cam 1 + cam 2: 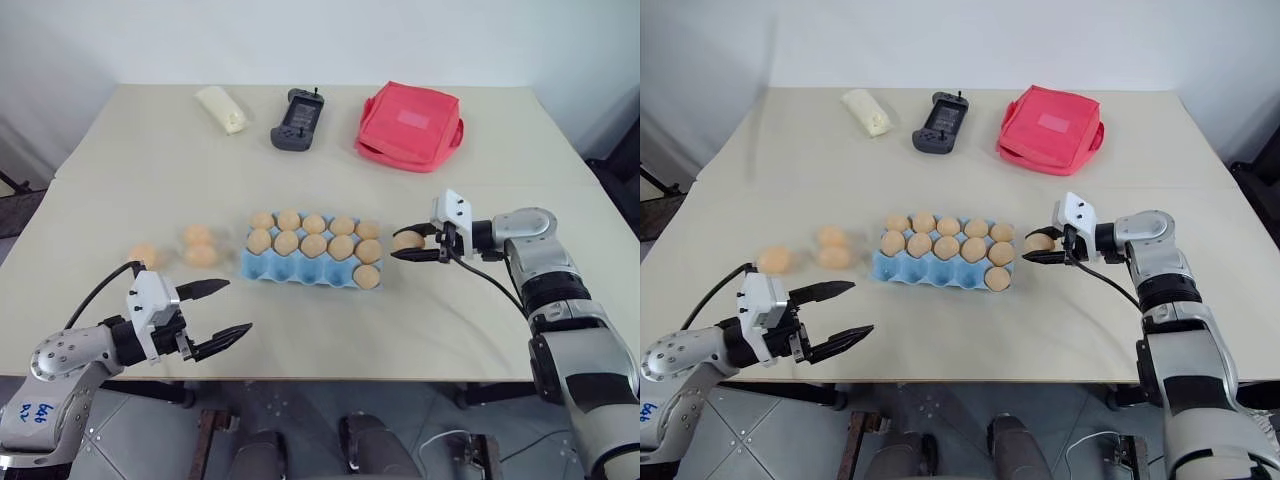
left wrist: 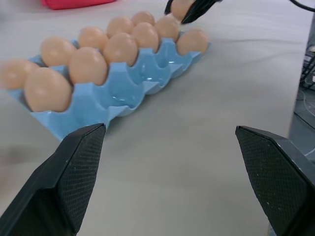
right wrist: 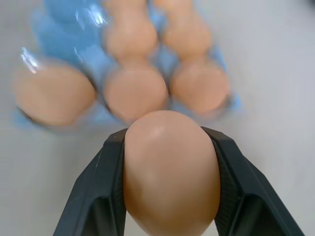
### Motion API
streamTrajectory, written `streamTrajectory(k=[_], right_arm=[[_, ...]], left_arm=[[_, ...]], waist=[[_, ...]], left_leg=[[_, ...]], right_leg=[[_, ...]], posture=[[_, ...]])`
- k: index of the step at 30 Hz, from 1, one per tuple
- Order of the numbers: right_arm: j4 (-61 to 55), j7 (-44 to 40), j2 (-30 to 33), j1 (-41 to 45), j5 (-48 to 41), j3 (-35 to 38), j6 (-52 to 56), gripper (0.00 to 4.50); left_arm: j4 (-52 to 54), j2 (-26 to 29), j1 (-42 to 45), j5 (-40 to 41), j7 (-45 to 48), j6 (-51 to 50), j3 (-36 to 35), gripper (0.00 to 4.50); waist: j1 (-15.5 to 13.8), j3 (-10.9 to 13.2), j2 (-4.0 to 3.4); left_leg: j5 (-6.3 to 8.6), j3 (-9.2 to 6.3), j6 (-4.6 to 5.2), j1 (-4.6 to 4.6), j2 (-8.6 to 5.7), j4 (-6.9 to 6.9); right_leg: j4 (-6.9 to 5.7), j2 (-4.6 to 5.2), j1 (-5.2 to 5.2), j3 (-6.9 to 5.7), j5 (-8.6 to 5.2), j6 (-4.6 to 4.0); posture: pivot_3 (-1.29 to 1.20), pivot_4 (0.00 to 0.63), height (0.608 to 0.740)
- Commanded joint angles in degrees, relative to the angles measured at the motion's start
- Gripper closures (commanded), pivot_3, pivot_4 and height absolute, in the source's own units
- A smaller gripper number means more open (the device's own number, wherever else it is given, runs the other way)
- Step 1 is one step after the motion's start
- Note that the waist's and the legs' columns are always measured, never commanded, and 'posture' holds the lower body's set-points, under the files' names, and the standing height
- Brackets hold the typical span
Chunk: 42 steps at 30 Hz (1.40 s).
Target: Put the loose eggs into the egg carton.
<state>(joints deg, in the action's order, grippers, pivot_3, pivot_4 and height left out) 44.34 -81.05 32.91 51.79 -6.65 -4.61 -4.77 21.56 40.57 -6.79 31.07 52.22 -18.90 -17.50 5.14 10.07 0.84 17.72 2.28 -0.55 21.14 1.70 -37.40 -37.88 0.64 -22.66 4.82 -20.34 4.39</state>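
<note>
The light blue egg carton (image 1: 290,268) lies mid-table with several eggs in its back and middle rows and one in the right cup of its front row. Three loose eggs (image 1: 199,256) lie on the table left of the carton. My right gripper (image 1: 402,246) is shut on another egg (image 3: 170,167), held just off the carton's right end, a little above the table. My left gripper (image 1: 226,311) hangs open and empty near the table's front edge, in front of the loose eggs; the left wrist view shows its fingers (image 2: 74,167) wide apart, facing the carton (image 2: 128,93).
Along the table's back lie a pale yellow oblong bundle (image 1: 222,108), a black handheld device (image 1: 297,121) and a red fabric bag (image 1: 410,126). Bare tabletop runs in front of the carton and to its right.
</note>
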Motion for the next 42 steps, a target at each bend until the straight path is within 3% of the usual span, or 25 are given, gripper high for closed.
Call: streamTrajectory(k=[1, 4, 8, 16, 26, 31, 37, 42], right_arm=[[-18.98, 0.84, -2.25, -3.77, -5.49, -0.58, 11.05, 2.78], [-26.59, 4.55, -5.50, -6.43, -5.49, -2.69, 15.32, 2.78], [-28.30, 8.37, -8.97, -8.03, -4.24, -5.03, 17.34, 2.78], [-31.35, 9.39, -8.32, -9.68, -7.03, -3.59, 18.05, 0.07], [-37.39, 5.42, 1.86, -24.72, -12.69, 5.19, 9.57, 0.03], [-42.42, 7.67, 1.92, -30.98, -17.64, 9.59, 9.75, 0.03], [-47.40, 9.73, 1.74, -33.72, -19.22, 9.23, 10.63, 0.03], [-47.56, 9.90, 2.01, -34.04, -18.53, 7.93, 10.80, 0.03]], left_arm=[[-0.36, 0.43, -1.26, 0.94, 0.47, 0.02, -1.93, 0.00], [-0.75, 0.48, -1.33, 0.92, 0.57, -0.25, -1.74, 0.00], [-0.67, 0.84, -0.69, 0.82, 0.77, -0.70, -1.13, 0.00], [-0.53, 1.41, -2.25, 1.06, 0.58, -0.93, -3.55, 0.00], [-9.22, 0.78, -10.36, -1.65, -1.42, 3.48, -16.79, 0.00], [-12.87, -1.50, -12.61, -1.51, -5.30, 4.33, -22.63, 0.00], [-11.70, -3.75, -9.73, -0.84, -7.12, 3.51, -18.98, 0.00], [-14.42, -6.01, 3.73, -4.38, -11.93, 3.41, -9.17, 0.00]], waist=[[-0.05, 0.00, 0.00], [-0.16, 0.00, 0.00], [-0.44, 0.00, 0.03], [-0.28, 0.00, 0.03], [-0.41, 0.02, 0.07], [-0.26, 0.06, 0.12], [-0.59, 0.05, 0.21], [-2.11, 0.05, 0.24]], left_leg=[[0.00, -0.03, 0.00, 0.01, 0.00, 0.03], [0.00, -0.07, -0.01, 0.02, 0.02, 0.06], [0.00, -0.09, -0.01, 0.07, -0.04, -0.01], [0.01, -0.13, 0.00, 0.10, -0.07, 0.18], [0.07, -0.15, 0.02, 0.14, -0.06, 0.29], [0.06, -0.12, 0.03, 0.08, -0.04, 0.24], [-0.01, -0.12, 0.04, -0.03, -0.05, 0.13], [-0.04, -0.13, 0.04, 0.02, -0.07, 0.08]], right_leg=[[-0.01, 0.00, -0.02, -0.02, 0.00, 0.00], [0.01, 0.00, -0.03, -0.08, 0.00, 0.00], [0.04, 0.07, -0.02, -0.09, 0.00, 0.00], [0.11, 0.14, -0.08, -0.20, 0.00, 0.00], [0.35, 0.14, -0.04, -0.26, 0.00, 0.00], [0.39, 0.13, 0.03, -0.22, -0.02, -0.04], [0.29, 0.15, 0.13, -0.20, 0.01, -0.10], [0.31, 0.23, 0.15, -0.32, 0.01, -0.10]], posture=[[0.00, 0.150, 0.740], [0.00, 0.150, 0.740], [0.00, 0.150, 0.740], [0.00, 0.150, 0.740], [0.00, 0.150, 0.740], [0.00, 0.150, 0.740], [0.00, 0.150, 0.740], [0.00, 0.150, 0.740]])
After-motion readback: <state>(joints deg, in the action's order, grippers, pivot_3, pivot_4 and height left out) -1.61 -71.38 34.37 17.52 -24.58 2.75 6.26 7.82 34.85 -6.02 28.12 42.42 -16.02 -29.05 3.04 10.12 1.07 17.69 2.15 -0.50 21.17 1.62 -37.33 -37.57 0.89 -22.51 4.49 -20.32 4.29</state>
